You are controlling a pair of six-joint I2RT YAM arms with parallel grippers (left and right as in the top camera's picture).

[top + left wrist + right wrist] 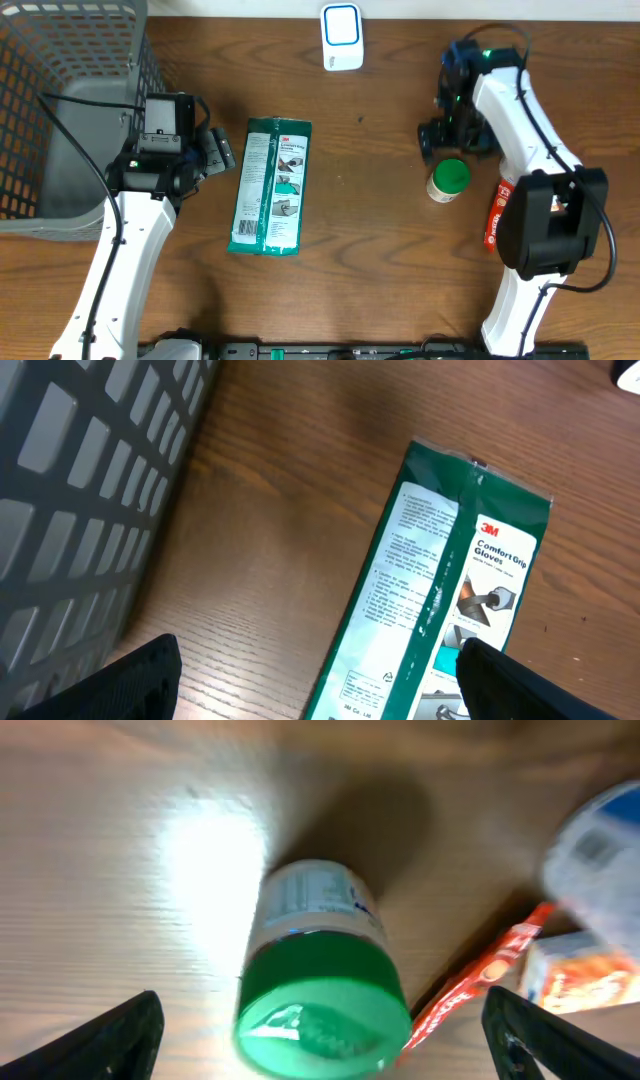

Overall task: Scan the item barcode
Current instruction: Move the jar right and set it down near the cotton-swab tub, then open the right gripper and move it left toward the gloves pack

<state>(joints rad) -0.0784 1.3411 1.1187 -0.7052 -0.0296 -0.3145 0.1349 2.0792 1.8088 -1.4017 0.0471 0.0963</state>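
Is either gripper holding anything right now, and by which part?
Nothing is held. The left gripper is open beside the gloves pack; the right gripper is open, its fingers clear of the green-capped bottle.

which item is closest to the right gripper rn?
The small bottle with the green lid, standing right beside the right gripper. The red packet lies farther right by the arm, and the green glove packet is over by the left gripper.

The bench (380, 230) is brown wood, its grain visible, with a soft sheen. The glove packet (271, 186) is glossy, crinkled plastic film. At ten o'clock the basket (60, 60) is matt grey plastic lattice. The bottle (449, 181) has a smooth green plastic cap (320, 1010).
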